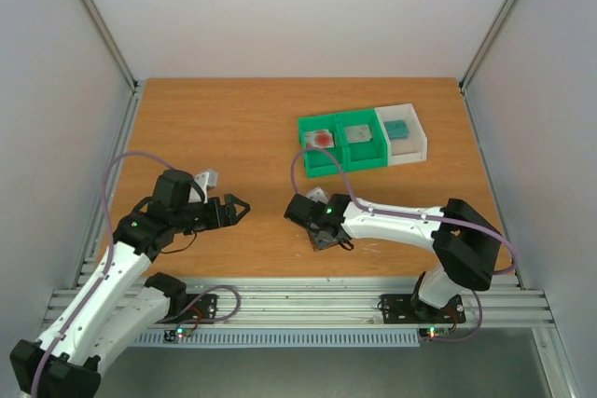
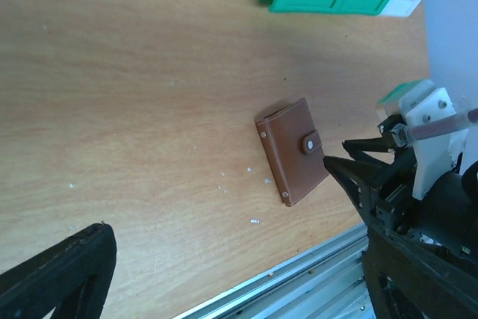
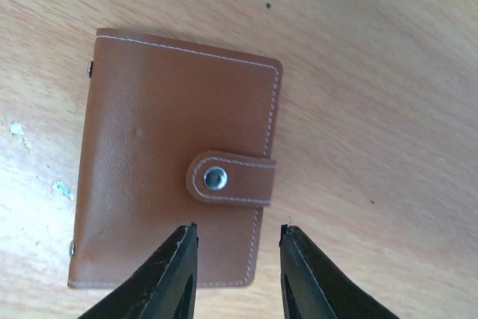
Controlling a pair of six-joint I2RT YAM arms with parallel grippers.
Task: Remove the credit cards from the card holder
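Closest to my right wrist camera are the two black fingertips point(image 3: 179, 259) of the right claw point(image 3: 237, 235). They are parted by a narrow gap and grasp nothing. They hang just over the near edge of the card holder point(image 3: 149, 147), right below its tab point(image 3: 231, 179). That brown holder lies closed and flat on the table point(image 3: 373, 72), with the tab folded over one side and fastened by a metal stud point(image 3: 216, 178). From the top camera I see only a corner of it poking out under the right claw, near the front edge of the table and a little right of centre. The left claw point(image 1: 242, 211) is released, its jaws spread wide with nothing between them. It hovers above bare wood well to the left of the holder and points toward it. All three cards sit farther back, well apart from the holder. The pale card point(image 1: 322, 137) with the red blot lies in the left compartment of the green tray point(image 1: 322, 165). The grey card point(image 1: 358, 133) lies in that tray's right compartment. The teal card point(image 1: 398, 128) lies in the white tray point(image 1: 420, 148), which touches the green one on its right side. I cannot tell from these views whether anything is inside the closed holder.
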